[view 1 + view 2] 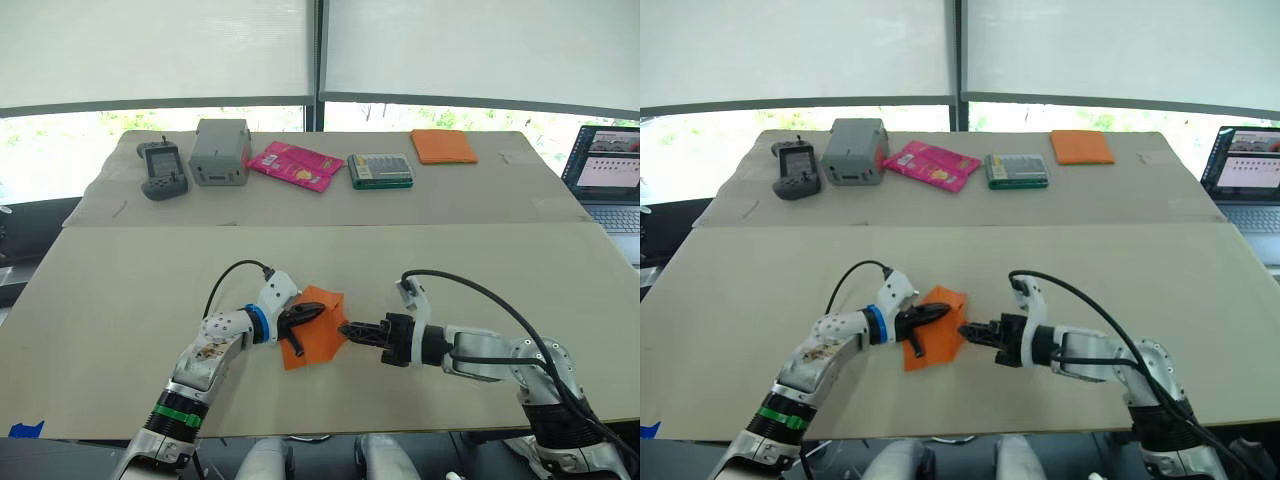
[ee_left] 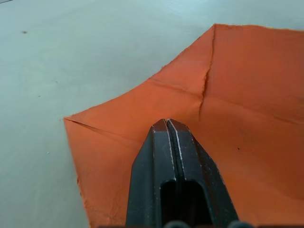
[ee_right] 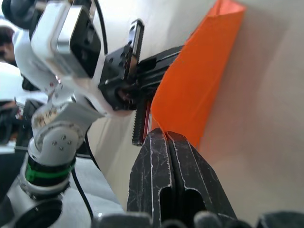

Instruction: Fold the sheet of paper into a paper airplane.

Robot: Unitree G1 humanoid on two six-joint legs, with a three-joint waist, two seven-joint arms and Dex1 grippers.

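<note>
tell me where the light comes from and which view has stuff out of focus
Left eye view: daylight through the windows behind the table leaves that strip blown out, with soft shadows under the arms. Left wrist view: the black fingers are soft up close and the sheet of paper sharper. Right wrist view: the left gripper is sharp.

The tan table (image 1: 120,300) bears the orange sheet of paper (image 1: 318,335).

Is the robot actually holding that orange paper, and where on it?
Yes. The right gripper is shut on the right edge of the sheet of paper; the left gripper is shut and lies on its left part, though a pinch there cannot be told.
</note>
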